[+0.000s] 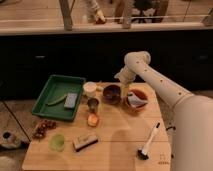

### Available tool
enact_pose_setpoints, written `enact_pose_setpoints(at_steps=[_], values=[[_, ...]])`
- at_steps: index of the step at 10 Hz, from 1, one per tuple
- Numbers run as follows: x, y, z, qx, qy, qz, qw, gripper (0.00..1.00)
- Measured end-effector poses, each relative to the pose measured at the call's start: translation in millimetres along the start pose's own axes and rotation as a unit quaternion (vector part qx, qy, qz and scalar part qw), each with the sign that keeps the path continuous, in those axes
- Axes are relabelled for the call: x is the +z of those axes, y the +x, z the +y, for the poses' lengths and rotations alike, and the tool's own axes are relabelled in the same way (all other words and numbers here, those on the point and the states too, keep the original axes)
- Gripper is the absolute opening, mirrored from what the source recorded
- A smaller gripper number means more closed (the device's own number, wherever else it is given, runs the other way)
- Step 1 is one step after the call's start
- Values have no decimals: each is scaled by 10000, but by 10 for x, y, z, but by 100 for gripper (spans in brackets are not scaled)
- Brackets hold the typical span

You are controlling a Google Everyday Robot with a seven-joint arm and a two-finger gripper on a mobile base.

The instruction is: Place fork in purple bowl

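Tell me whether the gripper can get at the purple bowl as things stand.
Probably yes: the gripper hangs close beside the purple bowl, and nothing visible stands between them.

Matt light wood table (117, 142), glossy green plastic tray (65, 85), smooth white arm shell (160, 82), dull metal cup (93, 104), pale gripper (125, 91) over table's far edge.

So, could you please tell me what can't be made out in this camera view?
- Pale shape in the red bowl: too blurred to say whether it is the fork.
- Gripper, well above the table near the purple bowl and the red bowl: too small and blurred to see its tip.
- Purple bowl's inside: too dark to see any contents.
- Robot's body: cut off by the right and bottom edges.
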Motion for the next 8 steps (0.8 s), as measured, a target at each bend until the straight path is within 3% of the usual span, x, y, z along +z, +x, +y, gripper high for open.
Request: enact_pose_setpoints(at_steps=[6,8], values=[[-52,56,3,-132,7,-253,9996,80],[-58,70,8,-121,11,-253,9996,80]])
